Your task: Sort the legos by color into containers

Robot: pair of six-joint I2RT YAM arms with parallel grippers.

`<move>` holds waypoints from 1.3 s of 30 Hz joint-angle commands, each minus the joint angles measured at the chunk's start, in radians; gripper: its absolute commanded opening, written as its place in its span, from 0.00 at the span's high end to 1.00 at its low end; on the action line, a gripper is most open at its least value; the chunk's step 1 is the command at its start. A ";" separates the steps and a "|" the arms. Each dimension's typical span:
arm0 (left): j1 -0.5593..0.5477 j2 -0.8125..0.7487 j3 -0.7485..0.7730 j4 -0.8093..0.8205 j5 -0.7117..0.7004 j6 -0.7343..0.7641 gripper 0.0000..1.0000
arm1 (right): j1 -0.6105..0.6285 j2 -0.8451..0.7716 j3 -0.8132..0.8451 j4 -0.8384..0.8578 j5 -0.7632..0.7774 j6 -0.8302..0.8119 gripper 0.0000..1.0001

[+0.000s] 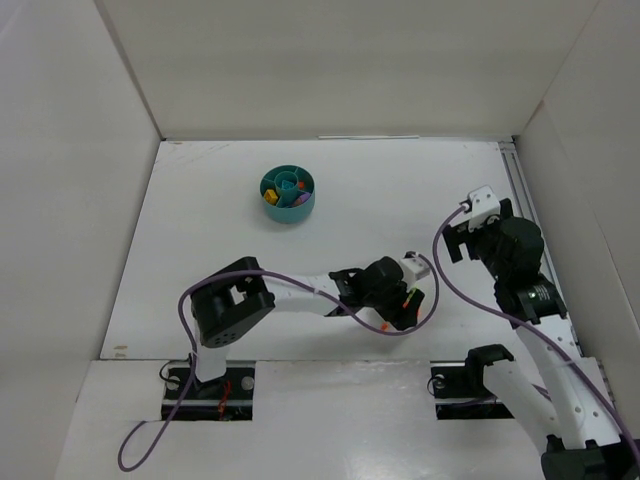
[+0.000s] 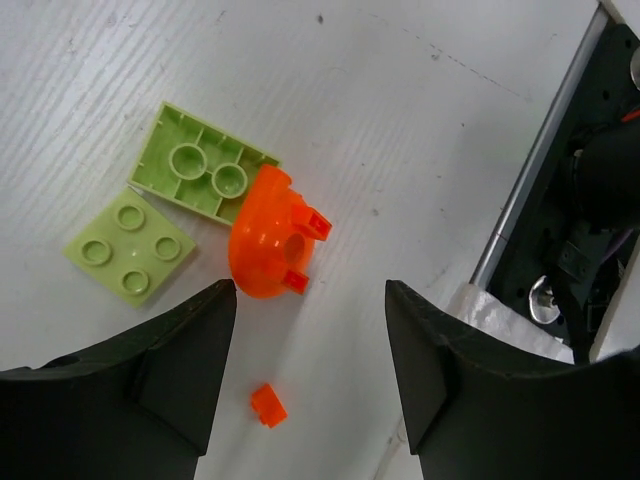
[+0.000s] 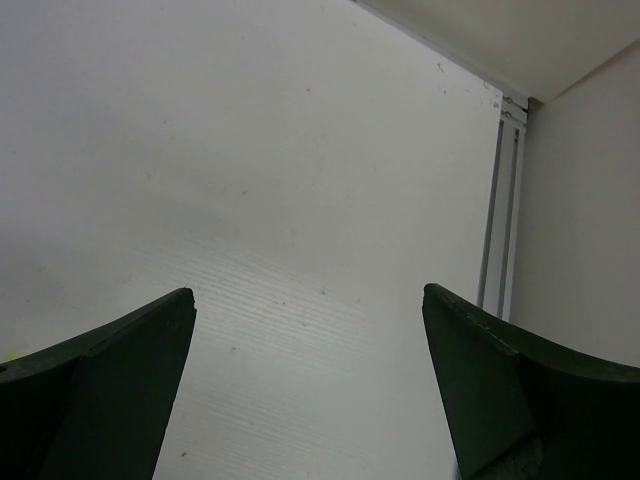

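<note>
In the left wrist view my left gripper (image 2: pixel 310 300) is open over the white table. A tiny orange brick (image 2: pixel 268 405) lies between its fingers. Just beyond lie a round orange piece (image 2: pixel 262 250) and two lime green plates (image 2: pixel 205 165) (image 2: pixel 128 250). In the top view the left gripper (image 1: pixel 410 305) is low on the table at centre right, with the orange bit (image 1: pixel 404 300) at its tip. The round teal dish (image 1: pixel 287 194) stands far back with several coloured legos in its sections. My right gripper (image 3: pixel 310 310) is open and empty over bare table.
White walls enclose the table on three sides. A metal rail (image 3: pixel 502 200) runs along the right edge. The right arm (image 1: pixel 505 250) stands at the right, close to the left gripper. A purple cable (image 1: pixel 440 290) loops between the arms.
</note>
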 commanded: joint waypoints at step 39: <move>0.010 0.026 0.084 -0.030 -0.011 -0.063 0.83 | -0.014 -0.013 -0.013 -0.011 0.055 0.000 0.00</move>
